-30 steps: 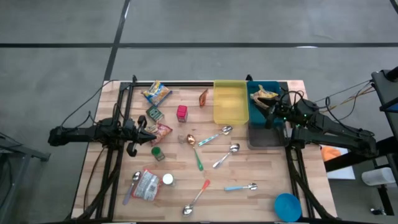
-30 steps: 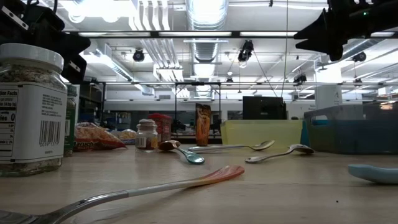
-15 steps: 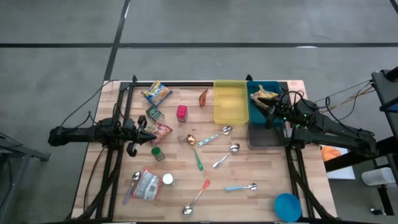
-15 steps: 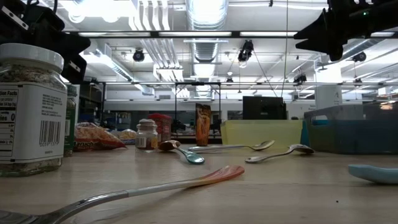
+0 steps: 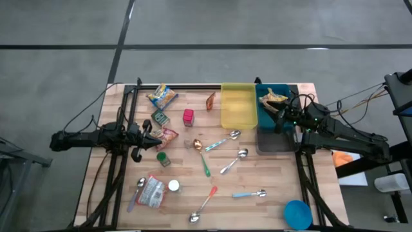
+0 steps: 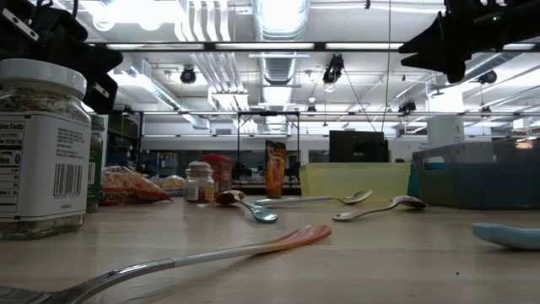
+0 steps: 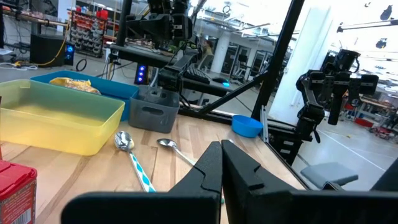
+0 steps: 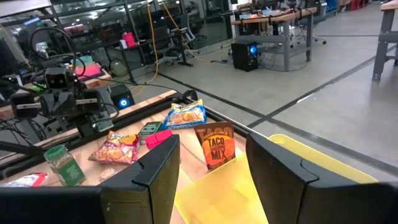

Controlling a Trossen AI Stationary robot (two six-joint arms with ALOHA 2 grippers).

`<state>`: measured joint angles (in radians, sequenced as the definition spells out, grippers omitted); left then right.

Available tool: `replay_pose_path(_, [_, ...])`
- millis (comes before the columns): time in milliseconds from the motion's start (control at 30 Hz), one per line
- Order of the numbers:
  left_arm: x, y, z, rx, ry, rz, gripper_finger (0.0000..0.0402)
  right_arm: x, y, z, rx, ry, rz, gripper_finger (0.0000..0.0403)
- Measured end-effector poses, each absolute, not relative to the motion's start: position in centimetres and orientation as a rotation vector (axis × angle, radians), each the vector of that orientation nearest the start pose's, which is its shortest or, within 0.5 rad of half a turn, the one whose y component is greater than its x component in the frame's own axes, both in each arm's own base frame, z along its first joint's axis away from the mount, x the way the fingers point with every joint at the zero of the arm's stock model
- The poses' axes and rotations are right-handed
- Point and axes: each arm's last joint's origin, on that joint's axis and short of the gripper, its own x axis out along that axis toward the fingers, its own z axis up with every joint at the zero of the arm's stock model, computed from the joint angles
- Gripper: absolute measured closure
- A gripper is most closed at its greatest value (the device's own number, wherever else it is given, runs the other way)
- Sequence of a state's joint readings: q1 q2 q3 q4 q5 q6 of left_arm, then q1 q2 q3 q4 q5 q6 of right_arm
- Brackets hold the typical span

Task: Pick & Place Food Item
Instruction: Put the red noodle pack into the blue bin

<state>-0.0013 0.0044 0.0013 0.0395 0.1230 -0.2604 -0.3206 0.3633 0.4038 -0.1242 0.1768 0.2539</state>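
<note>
My left pincer (image 5: 152,138) hangs pressed together at the desk's (image 5: 277,180) left side, just beside the orange snack bag (image 5: 168,136). A green jar (image 5: 163,158) stands near it, and spoons (image 5: 224,139) lie scattered across the middle. The taco mix (image 5: 210,101) stands by the yellow bin (image 5: 238,106). Right of that, a chip bag (image 5: 273,96) lies in the blue bin (image 5: 281,90). My right pincer (image 5: 278,116) hovers over the blue bin, spread, pinching nothing.
</note>
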Motion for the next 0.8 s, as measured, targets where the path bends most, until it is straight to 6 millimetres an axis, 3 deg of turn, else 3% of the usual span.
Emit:
replay_pose_path(300, [9.7, -0.4, 17.2, -0.412, -0.044, -0.147, 0.0401, 10.4, -4.0, 25.9, 0.254, 0.021, -0.505, 0.0220])
replay_pose_path(533, [8.5, 0.4, 17.7, -0.588, 0.316, 0.239, 0.0401, 10.4, -4.0, 25.9, 0.254, 0.021, -0.505, 0.0220])
replay_pose_path(800, [8.9, 0.4, 21.9, -0.593, 0.535, 0.326, 0.0401, 10.4, -4.0, 25.9, 0.254, 0.020, -0.507, 0.0220])
